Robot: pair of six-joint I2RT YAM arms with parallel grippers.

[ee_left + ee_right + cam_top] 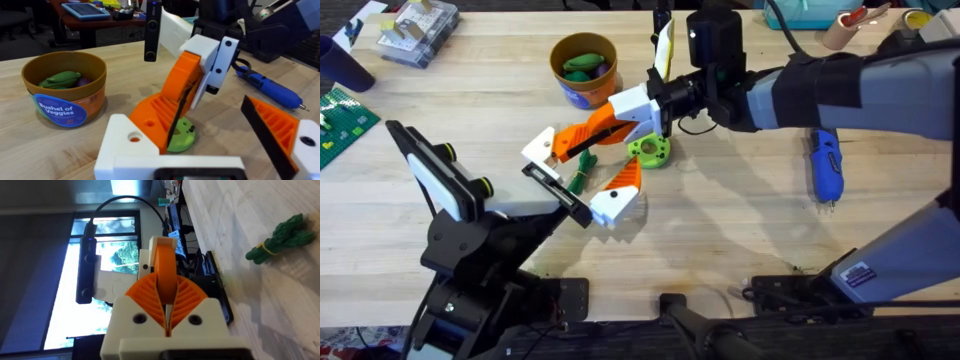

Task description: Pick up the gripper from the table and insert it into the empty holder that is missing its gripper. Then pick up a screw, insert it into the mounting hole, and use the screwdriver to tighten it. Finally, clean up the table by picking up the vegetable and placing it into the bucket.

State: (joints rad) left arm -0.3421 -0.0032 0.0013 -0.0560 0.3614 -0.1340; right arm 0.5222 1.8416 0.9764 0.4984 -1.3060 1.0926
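My right gripper [623,117] [166,305] is shut on the loose orange-and-white gripper finger [582,134] [175,95]. That finger slants down to the white holder [540,150] [125,147] on my left arm. My left gripper [582,174] stands open, its other orange finger [618,193] [280,132] well apart. The dark green vegetable [583,172] [280,241] lies on the table between them. The orange bucket [583,68] [65,95] holds toy veggies. To the right lies the blue screwdriver [825,165] [270,87]. I cannot make out a screw.
A light green disc with holes [650,150] [181,139] sits under the held finger. A dark blue cup [340,62], a clear box [415,28] and a green plate [340,122] stand at the far left. Bare wood lies between disc and screwdriver.
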